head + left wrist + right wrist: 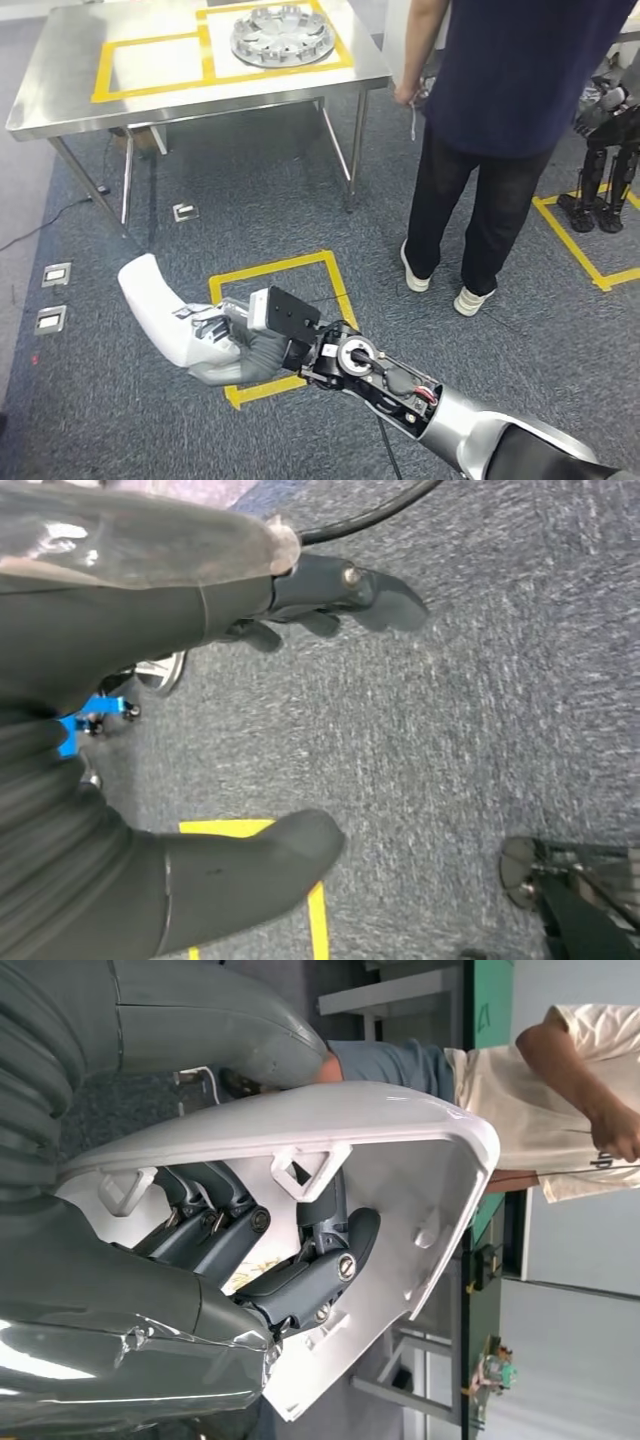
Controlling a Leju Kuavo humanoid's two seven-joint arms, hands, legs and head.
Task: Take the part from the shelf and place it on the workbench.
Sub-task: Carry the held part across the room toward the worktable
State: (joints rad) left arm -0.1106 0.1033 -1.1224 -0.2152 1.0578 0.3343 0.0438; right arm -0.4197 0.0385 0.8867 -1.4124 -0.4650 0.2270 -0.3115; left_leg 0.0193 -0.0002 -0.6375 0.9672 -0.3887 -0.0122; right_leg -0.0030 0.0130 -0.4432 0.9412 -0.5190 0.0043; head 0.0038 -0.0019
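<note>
My right hand grips a white curved plastic part, held low over the carpet and pointing left. In the right wrist view the dark fingers curl inside the part's hollow shell while the thumb lies over its outer side. The steel workbench stands ahead at the back, marked with yellow tape boxes; the left box is bare. My left hand hangs over the carpet, fingers and thumb apart with nothing between them.
A round ribbed metal part lies in the bench's right tape box. A person stands to the right of the bench. A yellow floor square lies under my arm. Floor sockets sit left; another robot's legs stand far right.
</note>
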